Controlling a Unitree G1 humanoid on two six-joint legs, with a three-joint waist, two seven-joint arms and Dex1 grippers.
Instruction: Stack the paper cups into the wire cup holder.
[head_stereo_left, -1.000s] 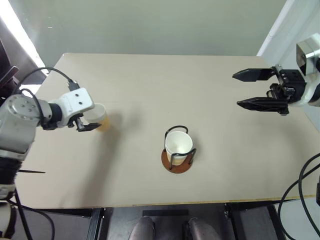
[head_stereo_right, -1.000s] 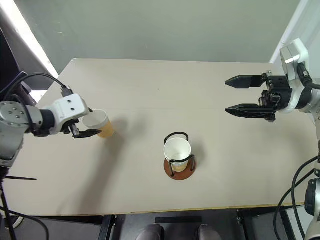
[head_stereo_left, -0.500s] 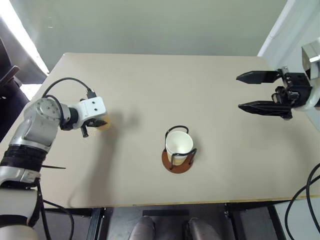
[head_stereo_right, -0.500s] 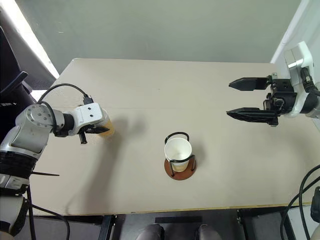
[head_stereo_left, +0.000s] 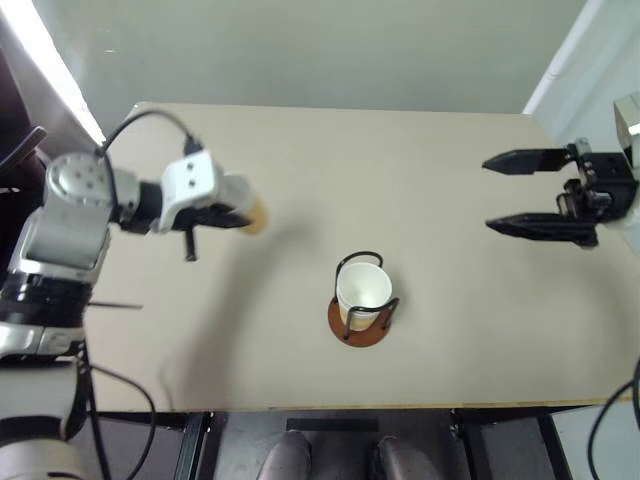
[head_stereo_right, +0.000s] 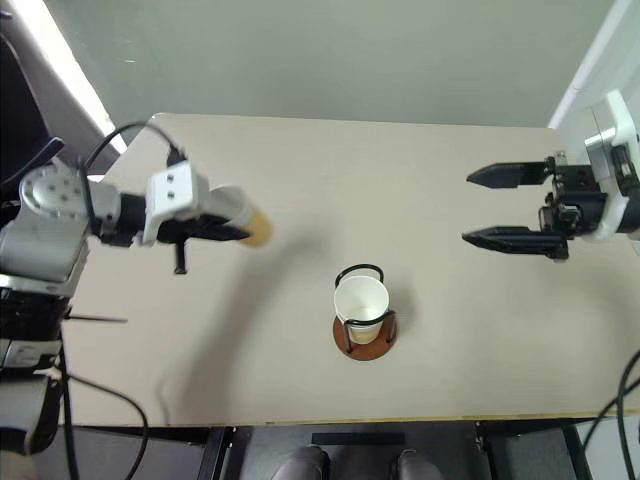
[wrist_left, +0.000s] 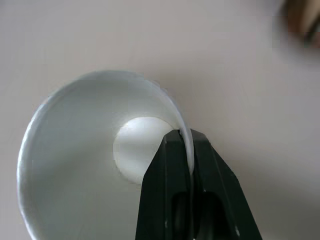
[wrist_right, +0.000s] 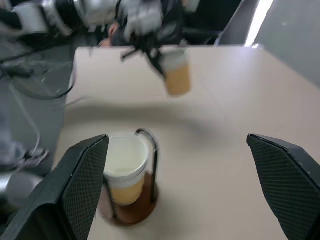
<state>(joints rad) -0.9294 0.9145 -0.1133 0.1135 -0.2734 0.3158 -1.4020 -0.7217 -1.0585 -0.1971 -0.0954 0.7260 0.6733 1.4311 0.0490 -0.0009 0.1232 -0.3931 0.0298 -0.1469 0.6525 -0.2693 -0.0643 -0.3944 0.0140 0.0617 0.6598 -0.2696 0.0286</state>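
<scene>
Left eye view: wire cup holder (head_stereo_left: 360, 312) stands near the table's (head_stereo_left: 300, 370) front edge, about mid-width, with a paper cup (head_stereo_left: 362, 290) nested inside. Left gripper (head_stereo_left: 236, 216) is clamped on the rim wall of another paper cup (head_stereo_left: 252, 214), held above the table toward the left edge. Right gripper (head_stereo_left: 512, 193) hangs over the right edge, fingers spread wide, holding nothing.
</scene>
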